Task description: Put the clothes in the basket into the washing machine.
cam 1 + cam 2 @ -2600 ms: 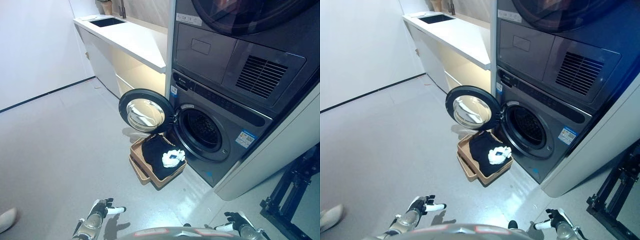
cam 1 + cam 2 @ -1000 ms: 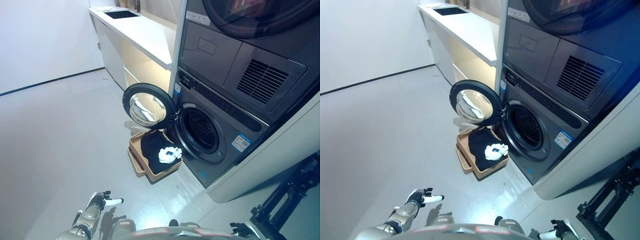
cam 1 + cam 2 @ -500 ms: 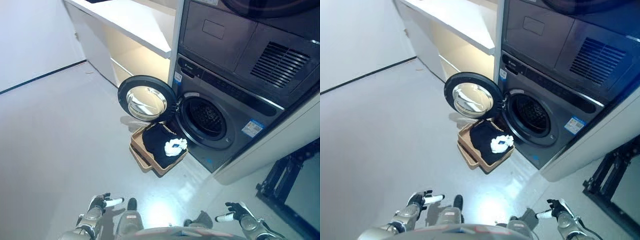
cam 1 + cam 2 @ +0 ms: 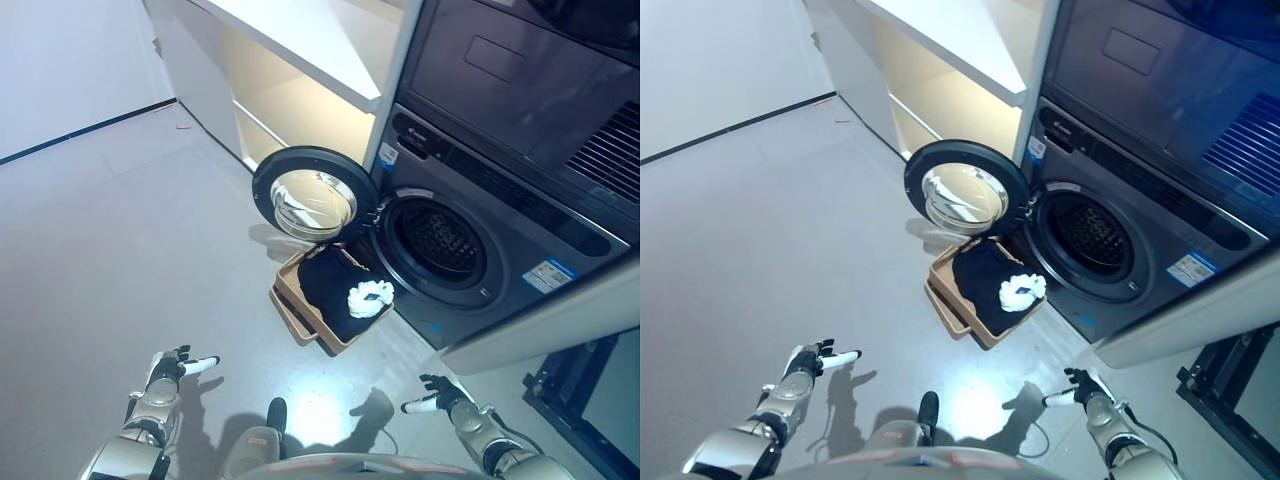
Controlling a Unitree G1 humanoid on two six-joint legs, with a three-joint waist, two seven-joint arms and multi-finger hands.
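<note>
A tan basket [image 4: 292,300] stands on the grey floor below the washing machine's open drum [image 4: 440,245]. It holds a black garment [image 4: 328,285] with a white garment [image 4: 370,296] on top. The round door [image 4: 314,196] is swung open to the left. My left hand [image 4: 170,368] is low at the lower left, fingers relaxed and empty. My right hand [image 4: 438,394] is low at the lower right, fingers relaxed and empty. Both hands are well short of the basket.
A dryer [image 4: 530,90] is stacked above the washer. A white counter [image 4: 300,40] with cabinets runs along the wall to the left of the machines. A black metal stand [image 4: 590,390] is at the far right.
The whole view has shifted: the camera has tilted down and moved, so washer and basket sit further right. Both hands now show higher in the view, still empty.
</note>
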